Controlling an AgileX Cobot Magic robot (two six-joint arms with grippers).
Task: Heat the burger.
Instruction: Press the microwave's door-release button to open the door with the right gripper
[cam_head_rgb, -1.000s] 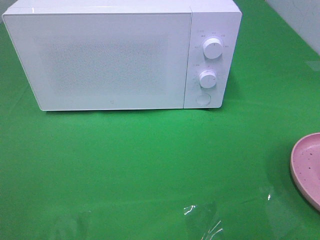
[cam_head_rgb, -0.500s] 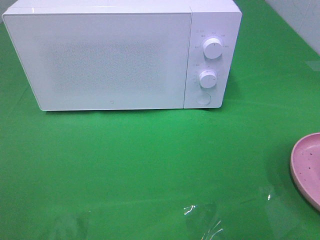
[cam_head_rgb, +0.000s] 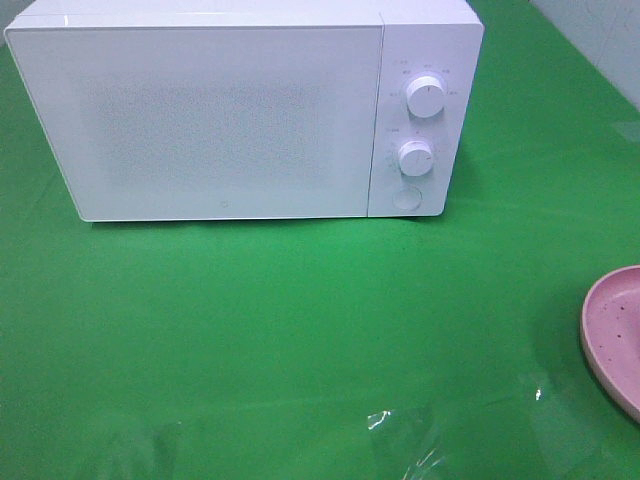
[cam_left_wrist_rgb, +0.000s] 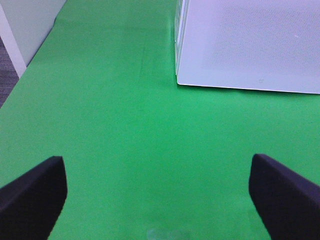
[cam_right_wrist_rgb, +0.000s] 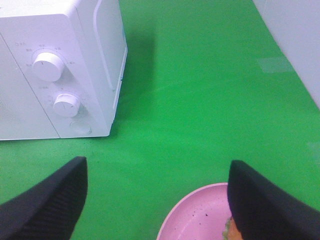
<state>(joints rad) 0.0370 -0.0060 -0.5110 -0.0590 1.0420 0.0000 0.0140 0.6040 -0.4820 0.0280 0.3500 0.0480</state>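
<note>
The burger (cam_right_wrist_rgb: 228, 230) shows only as a sliver of orange and green on the pink speckled plate (cam_right_wrist_rgb: 195, 215), beside one finger of my right gripper (cam_right_wrist_rgb: 157, 162). That gripper is open, empty and above the near side of the plate. In the exterior high view the plate (cam_head_rgb: 612, 335) is cut off by the right edge and the burger is out of view. The white microwave (cam_head_rgb: 240, 110) stands at the back with its door shut. My left gripper (cam_left_wrist_rgb: 156, 160) is open and empty over bare green table, in front of the microwave's left corner (cam_left_wrist_rgb: 240, 50).
The microwave has two round knobs (cam_head_rgb: 425, 97) and a round button (cam_head_rgb: 406, 198) on its right panel. A green cloth (cam_head_rgb: 300, 320) covers the table. A white wall (cam_head_rgb: 600, 35) runs along the back right. Neither arm shows in the exterior high view.
</note>
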